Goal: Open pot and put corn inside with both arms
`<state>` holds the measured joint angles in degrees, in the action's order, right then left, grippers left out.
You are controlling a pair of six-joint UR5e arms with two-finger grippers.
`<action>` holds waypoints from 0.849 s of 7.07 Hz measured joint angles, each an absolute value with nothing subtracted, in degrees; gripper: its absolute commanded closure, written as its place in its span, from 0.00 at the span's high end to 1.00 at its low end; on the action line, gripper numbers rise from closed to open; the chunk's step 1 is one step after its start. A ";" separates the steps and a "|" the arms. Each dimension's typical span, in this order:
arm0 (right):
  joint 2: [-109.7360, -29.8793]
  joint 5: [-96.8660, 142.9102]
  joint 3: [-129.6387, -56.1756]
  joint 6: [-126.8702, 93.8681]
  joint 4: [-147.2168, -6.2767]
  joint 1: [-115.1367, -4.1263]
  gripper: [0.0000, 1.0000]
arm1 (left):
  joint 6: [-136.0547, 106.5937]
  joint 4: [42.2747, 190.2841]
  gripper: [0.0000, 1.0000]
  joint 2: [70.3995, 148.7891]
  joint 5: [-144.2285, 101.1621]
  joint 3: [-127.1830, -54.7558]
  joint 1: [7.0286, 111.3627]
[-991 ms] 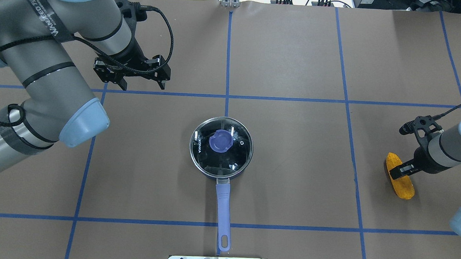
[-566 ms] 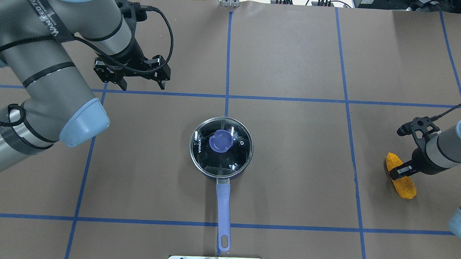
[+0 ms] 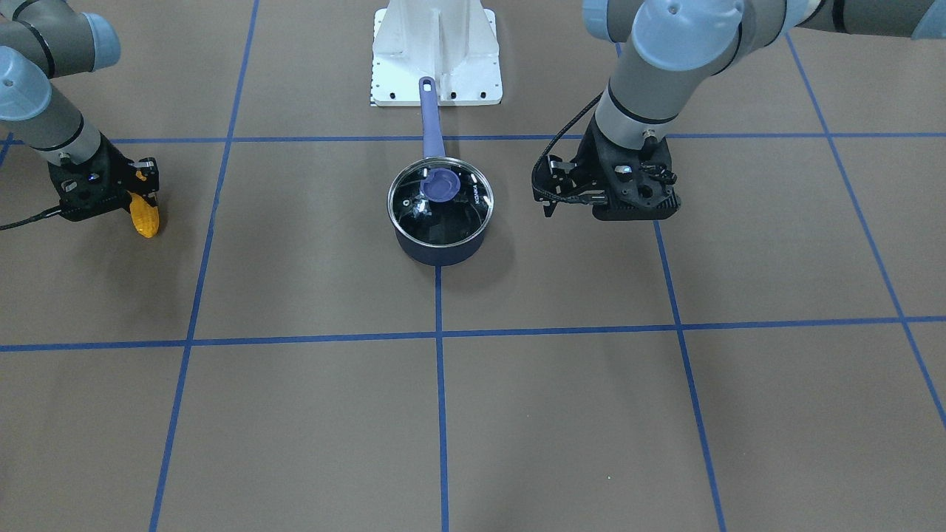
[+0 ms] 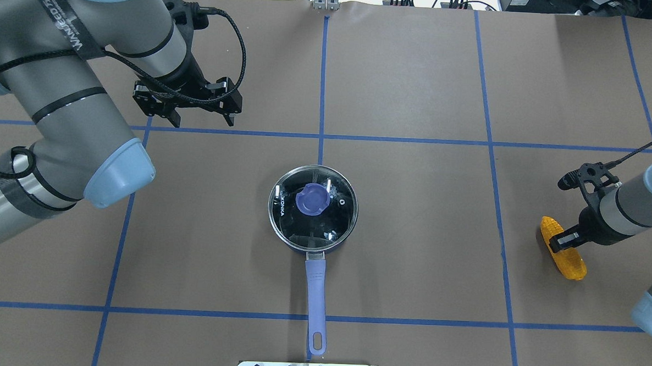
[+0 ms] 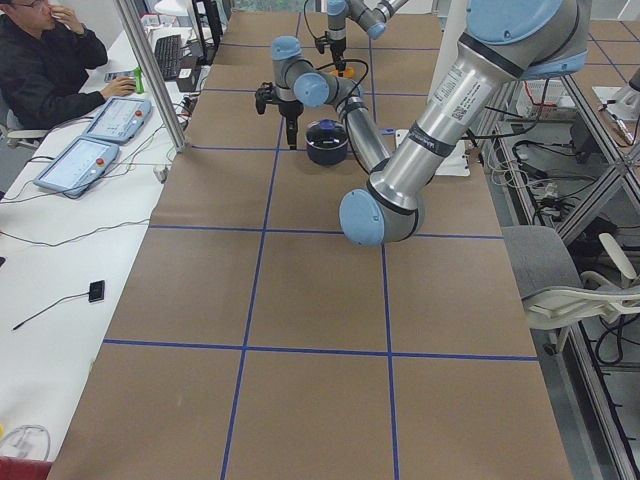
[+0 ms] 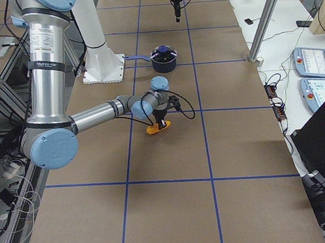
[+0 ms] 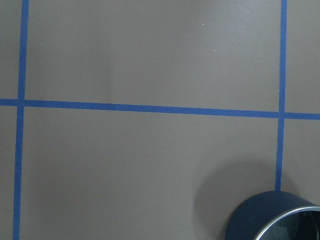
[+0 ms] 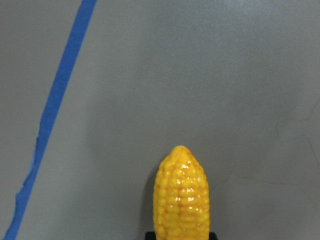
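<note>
The corn (image 4: 571, 264) is being pinched by the right gripper (image 4: 564, 242) at the pot's (image 3: 437, 250) three o'clock; the lid (image 4: 331, 222) is probably being left for the spread left gripper (image 4: 202, 121) next.

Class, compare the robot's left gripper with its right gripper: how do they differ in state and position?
The left gripper is open and empty; the right gripper is shut on the corn. The left gripper hangs fairly near the pot; the right gripper is much farther from it, towards the table's right end. Both are black, and neither touches the pot.
</note>
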<state>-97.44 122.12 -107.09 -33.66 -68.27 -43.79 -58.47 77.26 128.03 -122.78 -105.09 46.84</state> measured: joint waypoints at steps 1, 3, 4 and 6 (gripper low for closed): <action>-97.10 124.04 -107.23 -33.66 -68.33 -45.01 0.27 | -58.51 77.24 0.99 128.21 -122.76 -105.06 46.77; -93.95 126.57 -107.83 -33.66 -70.88 -47.34 0.27 | -60.03 77.18 0.99 129.60 -122.14 -104.85 45.35; -90.45 127.21 -108.97 -33.66 -75.68 -48.52 0.28 | -61.90 77.17 0.99 130.81 -120.64 -104.78 42.99; -81.17 127.55 -112.17 -33.68 -89.45 -49.74 0.28 | -64.24 77.21 0.99 133.21 -117.77 -103.66 37.57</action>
